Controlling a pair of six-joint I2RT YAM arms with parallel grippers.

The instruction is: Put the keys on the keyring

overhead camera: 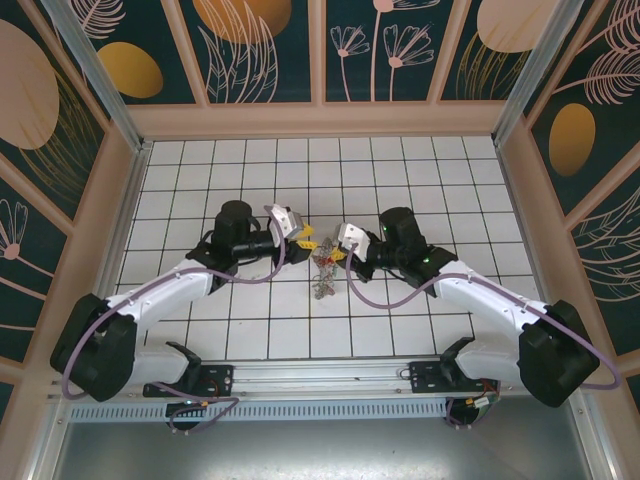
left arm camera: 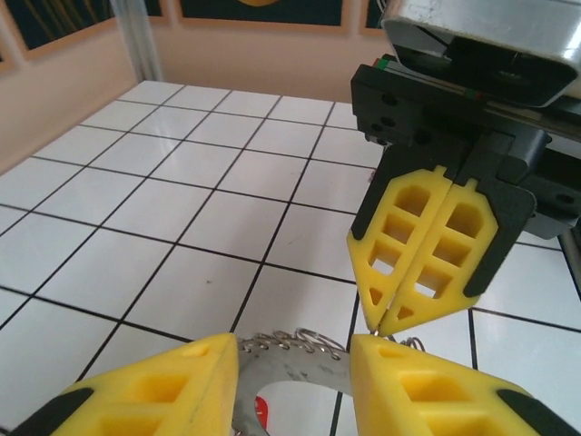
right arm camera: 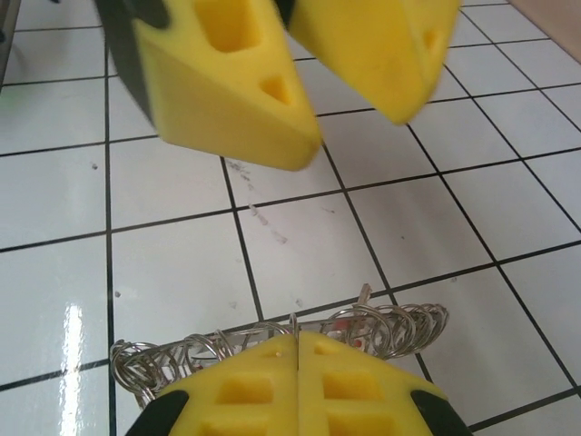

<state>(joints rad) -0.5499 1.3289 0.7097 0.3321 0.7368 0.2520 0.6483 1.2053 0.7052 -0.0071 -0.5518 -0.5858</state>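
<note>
The pale-grey keyring is held above the tiles by my right gripper, its flat band seen in the gap between my left gripper's part-open yellow fingers. Small wire loops line its rim, and a red tag shows below it. My right gripper is shut, its tips pinching a thin wire loop at the rim. More loops fan out to both sides, with a small key stub and a bit of red tag behind them. In the top view both grippers meet over the keyring at mid-table, keys dangling beneath.
White tiled floor surrounds the work spot. Pink walls close off the back and both sides. The arm bases and rail run along the near edge.
</note>
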